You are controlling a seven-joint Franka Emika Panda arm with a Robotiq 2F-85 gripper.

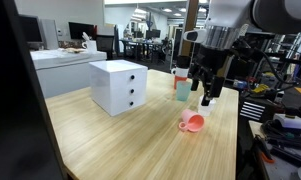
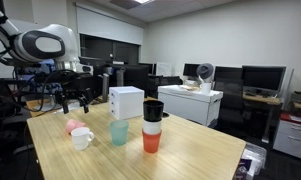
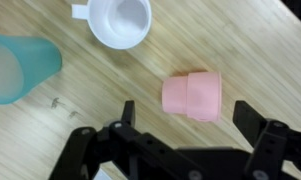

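Looking at a pale wooden table [image 1: 140, 150]; got a white three-drawer box [image 1: 118, 86] toward a far corner; see-through teal plastic cup [image 3: 20, 68] and white ceramic mug [image 3: 120, 20] upright nearby; small pink plastic cup [image 3: 193, 96] lying on its side by the robot-side edge, probably free to roll; black gripper [image 3: 187, 110] spread wide just above it, gripping nothing.

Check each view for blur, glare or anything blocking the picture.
Wrist view: soft focus, even light, pink cup and open gripper readable. In an exterior view, a dark out-of-focus panel blocks the left edge. In both exterior views: low detail, bright ceiling lights behind.
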